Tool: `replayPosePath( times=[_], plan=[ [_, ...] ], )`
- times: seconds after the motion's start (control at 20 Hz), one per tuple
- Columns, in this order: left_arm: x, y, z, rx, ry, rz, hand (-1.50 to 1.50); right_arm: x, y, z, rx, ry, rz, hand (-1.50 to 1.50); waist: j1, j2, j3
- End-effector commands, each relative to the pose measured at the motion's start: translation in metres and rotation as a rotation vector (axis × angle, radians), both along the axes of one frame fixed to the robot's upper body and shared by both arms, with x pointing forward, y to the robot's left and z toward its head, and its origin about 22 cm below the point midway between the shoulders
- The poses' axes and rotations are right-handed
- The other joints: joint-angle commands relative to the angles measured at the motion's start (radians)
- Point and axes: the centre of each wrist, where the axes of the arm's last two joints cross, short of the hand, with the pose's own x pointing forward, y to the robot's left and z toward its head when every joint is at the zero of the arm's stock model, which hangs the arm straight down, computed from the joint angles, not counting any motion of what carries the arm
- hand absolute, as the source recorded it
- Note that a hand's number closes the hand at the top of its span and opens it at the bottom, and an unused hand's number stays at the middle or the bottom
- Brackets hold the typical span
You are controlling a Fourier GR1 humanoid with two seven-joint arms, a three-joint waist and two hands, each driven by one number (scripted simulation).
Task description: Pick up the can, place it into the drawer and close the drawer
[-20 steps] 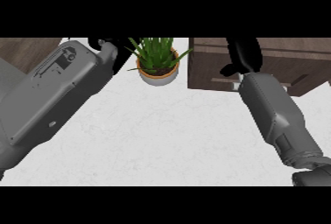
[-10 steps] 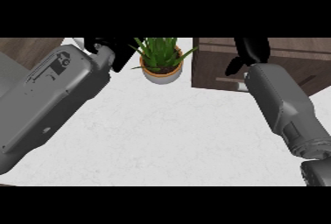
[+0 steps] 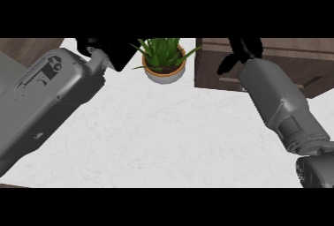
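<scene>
No can shows anywhere in the head view. The dark wooden drawer [image 3: 274, 66] takes up the upper right corner. My right hand [image 3: 240, 52] reaches over its left part and is cut off by the top edge, so whatever it may hold is hidden. Its grey forearm [image 3: 280, 101] rises from the lower right. At the upper left, close to the view, is my left hand [image 3: 108, 49], with relaxed fingers and nothing in it. Below it, my left forearm [image 3: 46, 97] fills the left side.
A green plant in an orange and white pot [image 3: 163, 66] stands between the two hands, just left of the drawer. The white counter top [image 3: 169, 132] spreads across the middle. Brown wood [image 3: 26, 46] shows at the far upper left.
My right arm has stretched farther up over the drawer, and more of the hand is now cut off by the top edge. The left arm has shifted slightly.
</scene>
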Motion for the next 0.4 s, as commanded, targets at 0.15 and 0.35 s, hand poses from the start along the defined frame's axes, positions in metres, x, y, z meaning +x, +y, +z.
replayPosePath(
  times=[0.15, 0.35],
  plan=[
    [-0.006, 0.004, -0.01, -0.001, 0.022, 0.001, -1.5, 0.008, 0.006, 0.026, 0.457, -0.014, 0.042, -1.5, -0.002, -0.021, -0.005],
    [-0.009, -0.007, 0.004, -0.007, 0.02, -0.013, -1.5, 0.01, 0.004, 0.035, 0.493, -0.011, 0.053, -1.5, -0.006, -0.014, -0.007]
  ],
)
